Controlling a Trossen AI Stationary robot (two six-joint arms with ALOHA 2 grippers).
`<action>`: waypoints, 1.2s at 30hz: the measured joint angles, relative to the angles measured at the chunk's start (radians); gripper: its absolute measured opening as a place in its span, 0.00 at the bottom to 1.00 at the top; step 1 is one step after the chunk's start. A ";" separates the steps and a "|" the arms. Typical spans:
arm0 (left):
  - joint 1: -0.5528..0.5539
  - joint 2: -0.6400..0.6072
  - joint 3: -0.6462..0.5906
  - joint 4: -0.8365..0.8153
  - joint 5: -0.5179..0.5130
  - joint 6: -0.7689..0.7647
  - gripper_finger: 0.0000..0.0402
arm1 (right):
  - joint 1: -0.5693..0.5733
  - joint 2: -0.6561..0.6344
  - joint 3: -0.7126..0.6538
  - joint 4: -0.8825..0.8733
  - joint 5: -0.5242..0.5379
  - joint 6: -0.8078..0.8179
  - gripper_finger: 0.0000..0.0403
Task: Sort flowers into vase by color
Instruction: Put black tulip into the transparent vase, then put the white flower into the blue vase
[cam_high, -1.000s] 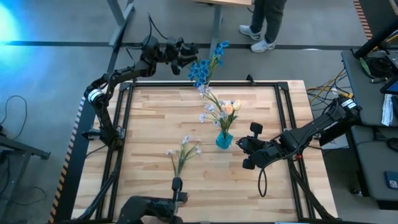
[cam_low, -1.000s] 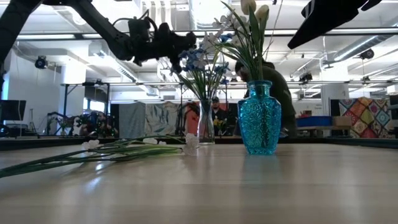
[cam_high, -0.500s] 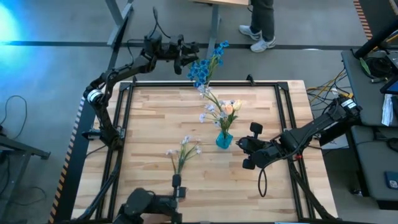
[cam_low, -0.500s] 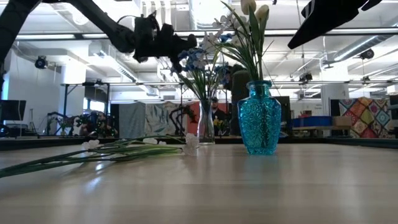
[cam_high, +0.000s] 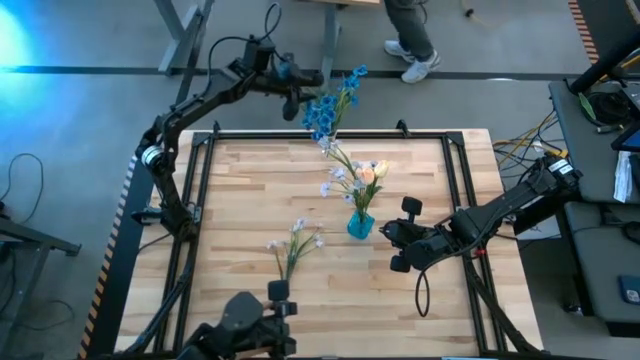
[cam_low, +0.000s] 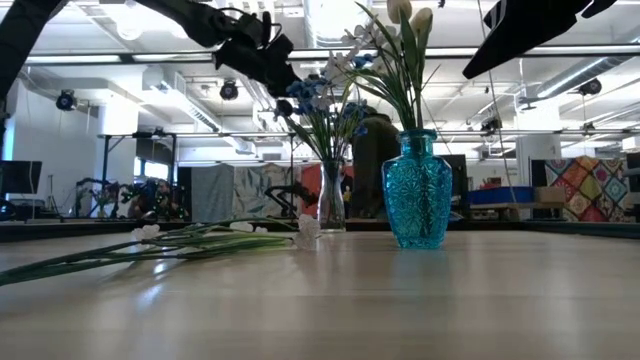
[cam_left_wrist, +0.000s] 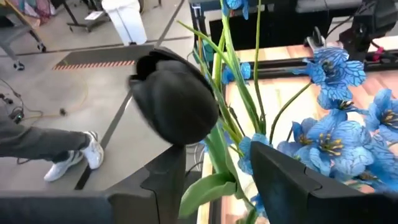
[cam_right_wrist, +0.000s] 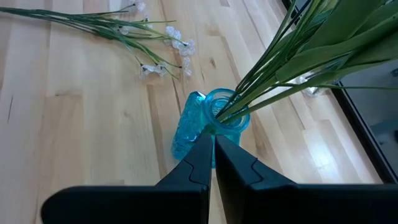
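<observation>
- left gripper (cam_high: 308, 88) up past the far table edge, right at the blue flowers (cam_high: 322, 112); jaws apart, nothing clamped
- left wrist view only: a black bud (cam_left_wrist: 176, 102) sits just ahead of the spread fingers (cam_left_wrist: 163, 180), green stems and blue petals between and beside them
- low view only: blue flowers stand in a clear glass vase (cam_low: 331, 205) behind the blue vase (cam_low: 416, 190); from above the clear vase is hard to make out
- blue vase (cam_high: 360, 224) mid-table holds cream tulip buds (cam_high: 371, 171) and pale sprays
- right gripper (cam_high: 397, 246) just beside the blue vase, jaws closed, empty; right wrist view shows the pressed-together fingers (cam_right_wrist: 209, 163) aimed at the vase mouth
- loose white-pink stems (cam_high: 292, 245) lie flat on the wooden table (cam_high: 240, 190), near side
- person's legs (cam_high: 412, 40) beyond the table, high and left wrist views only
</observation>
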 joint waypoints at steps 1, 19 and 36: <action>0.000 0.000 0.007 -0.014 -0.002 0.003 0.41 | 0.000 0.000 0.000 0.000 0.000 0.000 0.03; -0.005 -0.141 0.007 -0.165 0.023 0.069 0.40 | 0.000 0.000 0.000 0.000 0.000 -0.004 0.03; -0.336 -0.655 -0.717 0.235 -0.237 -0.032 0.05 | -0.015 0.000 -0.039 0.075 0.004 -0.061 0.03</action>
